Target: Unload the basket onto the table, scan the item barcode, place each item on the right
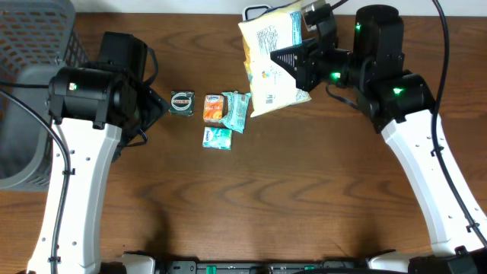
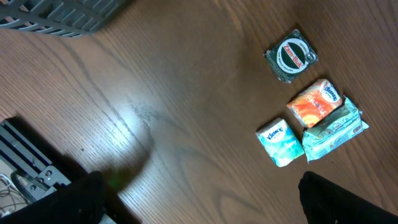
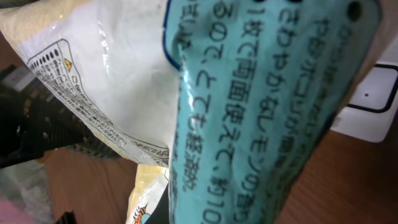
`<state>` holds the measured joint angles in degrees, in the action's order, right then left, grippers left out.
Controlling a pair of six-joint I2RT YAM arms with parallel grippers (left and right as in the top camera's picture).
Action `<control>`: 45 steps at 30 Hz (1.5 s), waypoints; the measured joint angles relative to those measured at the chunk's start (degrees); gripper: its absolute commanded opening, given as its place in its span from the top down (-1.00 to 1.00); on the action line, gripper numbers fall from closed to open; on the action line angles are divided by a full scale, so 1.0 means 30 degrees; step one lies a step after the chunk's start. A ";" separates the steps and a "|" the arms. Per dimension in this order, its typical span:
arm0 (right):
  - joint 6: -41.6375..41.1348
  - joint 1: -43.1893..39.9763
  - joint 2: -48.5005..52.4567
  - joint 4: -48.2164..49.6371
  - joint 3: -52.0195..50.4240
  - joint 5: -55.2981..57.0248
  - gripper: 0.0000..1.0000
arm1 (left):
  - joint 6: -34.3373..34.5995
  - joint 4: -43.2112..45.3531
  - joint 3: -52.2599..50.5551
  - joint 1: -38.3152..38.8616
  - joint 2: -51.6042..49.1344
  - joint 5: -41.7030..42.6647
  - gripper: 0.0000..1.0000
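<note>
Bag (image 1: 268, 61), pale yellow and white with a teal panel of Japanese print, sits just right of the middle of the scene, pinched in the closed jaws of the right gripper (image 1: 298, 58). Left of it on the wooden table (image 1: 304, 190) lie a teal packet (image 1: 237, 111), an orange packet (image 1: 214, 109), a Kleenex pack (image 1: 217, 138) and a Zam-Buk tin (image 1: 183, 103). The left gripper (image 2: 205, 208) hangs beside them, jaws wide apart and empty. A grey basket (image 1: 30, 84) stands far left.

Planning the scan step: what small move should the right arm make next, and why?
Probably rotate the bag, held in the right gripper, toward the white device beside it: the wrist view shows only printed text, no barcode yet.
</note>
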<state>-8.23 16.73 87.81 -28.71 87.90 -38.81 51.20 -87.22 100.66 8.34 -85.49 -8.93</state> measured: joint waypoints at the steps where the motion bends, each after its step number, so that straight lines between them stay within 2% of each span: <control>1: 0.0000 0.0095 0.0015 -0.0168 0.0000 0.0109 0.98 | 0.0000 0.0000 0.0000 0.0000 0.0000 0.0000 -0.96; 5: 0.0007 0.0313 0.0058 -0.1027 0.0000 0.0896 0.97 | 0.0007 0.0000 0.0000 0.0000 0.0000 0.0000 -0.95; 8: 0.0015 0.0466 0.0197 -0.2273 0.0000 0.3191 0.97 | 0.0007 0.0000 0.0000 0.0000 0.0000 0.0000 -0.95; 14: 0.0007 0.1639 0.1967 -0.4204 0.0007 1.1948 0.97 | 0.0000 -0.0007 0.0000 0.0000 0.0000 0.0000 -0.95; 21: 0.0066 0.2718 0.7031 -0.5661 0.0000 2.4574 0.98 | 0.0000 0.0000 0.0000 0.0000 0.0000 0.0000 -0.95; 23: 0.0073 0.2805 0.8255 -0.6018 -0.0007 2.7088 0.98 | 0.0000 0.0007 0.0000 0.0000 0.0000 0.0000 -0.95; 28: 0.0080 0.3293 1.0193 -0.6732 -0.0007 2.9915 0.98 | 0.0007 0.0000 0.0000 0.0000 0.0000 0.0000 -0.95; 30: 0.0087 0.3636 1.0877 -0.7096 -0.0007 3.0330 0.92 | 0.0000 0.0000 0.0000 0.0000 0.0000 0.0000 -0.95; 36: 0.0211 0.5268 1.1897 -0.8174 0.0007 2.8348 0.76 | 0.0007 0.0000 0.0000 0.0000 0.0000 0.0000 -0.96; 37: 0.0197 0.5610 1.1890 -0.8204 0.0044 2.7693 0.57 | 0.0000 0.0000 0.0000 0.0000 0.0000 0.0000 -0.96; 38: 0.0102 0.5945 1.1890 -0.8196 0.0051 2.6971 0.13 | 0.0007 0.0000 0.0000 0.0000 0.0000 0.0000 -0.96; 39: 0.0109 0.6178 1.1890 -0.8255 0.0051 2.6403 -0.49 | 0.0000 0.0000 0.0000 0.0000 0.0000 0.0000 -0.95; 40: 0.0219 0.6550 1.1890 -0.8386 0.0051 2.5383 -0.84 | 0.0000 0.0000 0.0000 0.0000 0.0000 0.0000 -0.95; 45: 0.0131 0.7912 1.1890 -1.0178 0.0860 2.2258 -0.89 | 0.0000 0.0000 0.0000 0.0000 0.0000 0.0000 -0.95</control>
<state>-7.84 40.47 123.48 -59.24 90.48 27.97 51.20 -87.22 100.66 8.34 -85.49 -8.93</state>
